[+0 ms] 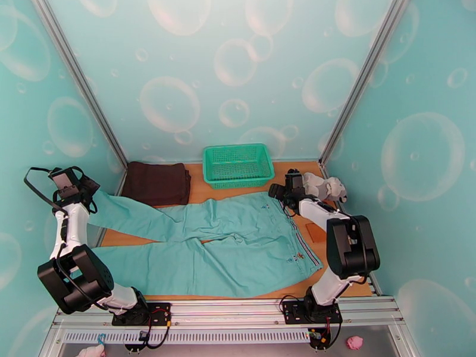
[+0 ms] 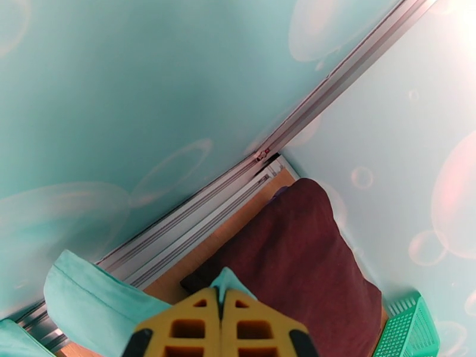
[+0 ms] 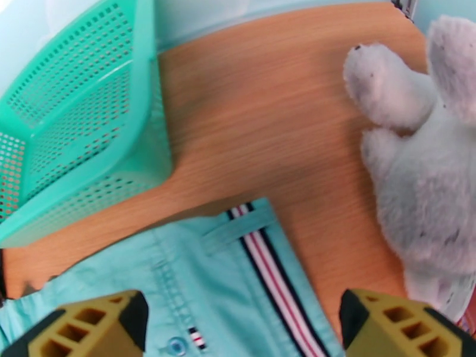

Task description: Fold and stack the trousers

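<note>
**Op:** Left jaws are pressed together and pinching a small peak of teal cloth at their tips. I take it for the cuff of the far leg of the trousers [image 1: 238, 233].

**Spotter:** And the right?

**Op:** Right jaws are spread wide, nothing between them. They hang over the far corner of the striped waistband [image 3: 268, 257]. I can't tell whether the tips touch the cloth.

**Spotter:** Where does the garment lie from each?

**Op:** The trousers are flat on the table [image 3: 268, 114], long axis left to right. The waist is at the right, directly under the right jaws, and the legs run off left. The far leg ends in the left jaws. The near leg's end lies toward the left arm's base, apart from either set of jaws.

**Spotter:** So each arm has its own end.

**Op:** Yes. My read is that the next fold turns on that line: far leg carried over the near leg, toward the front.

**Spotter:** Poses?

**Op:** The left arm [image 1: 71, 233] is reached up its side of the table, wrist by the left wall, beside the dark brown folded garment [image 1: 157, 182]. The right arm [image 1: 333, 233] is stretched to the far right, wrist between the green basket [image 1: 238, 165] and the grey plush toy [image 3: 416, 174].
</note>
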Available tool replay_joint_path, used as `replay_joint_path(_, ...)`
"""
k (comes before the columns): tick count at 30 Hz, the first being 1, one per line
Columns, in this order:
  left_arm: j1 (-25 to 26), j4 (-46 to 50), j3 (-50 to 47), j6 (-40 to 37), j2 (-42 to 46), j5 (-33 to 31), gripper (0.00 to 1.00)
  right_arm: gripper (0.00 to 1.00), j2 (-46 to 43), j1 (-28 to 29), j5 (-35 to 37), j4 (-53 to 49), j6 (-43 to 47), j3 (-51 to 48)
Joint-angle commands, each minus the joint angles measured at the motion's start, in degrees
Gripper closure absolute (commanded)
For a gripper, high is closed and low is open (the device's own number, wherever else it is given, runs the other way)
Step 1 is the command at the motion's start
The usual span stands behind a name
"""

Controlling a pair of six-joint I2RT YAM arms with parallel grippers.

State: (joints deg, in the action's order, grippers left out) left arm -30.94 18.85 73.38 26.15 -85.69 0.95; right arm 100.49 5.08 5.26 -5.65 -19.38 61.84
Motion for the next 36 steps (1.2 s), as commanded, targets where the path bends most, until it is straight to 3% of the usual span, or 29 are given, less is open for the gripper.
replay_joint_path(1,0.26,-1.13,0.10,-0.31,0.01,1.00,1.00,0.16,4.34,0.50,0.61,-1.32,2.64,3.51)
replay_joint_path(10,0.44,-1.05,0.27,-0.66,-0.29,1.28,1.00,0.21,14.45,1.16,1.38,-5.78,3.48,12.60)
replay_joint_path(19,0.49,-1.03,0.27,-0.58,-0.18,1.55,1.00,0.25,17.02,1.13,1.11,-11.68,1.23,14.38)
replay_joint_path(29,0.37,-1.13,0.17,-0.64,0.04,1.94,1.00,0.44,17.73,0.57,-2.03,-11.70,1.53,14.74)
replay_joint_path(36,0.40,-1.19,0.16,-0.81,-0.09,2.08,1.00,0.75,17.26,-1.63,-6.98,-8.93,0.84,13.14)
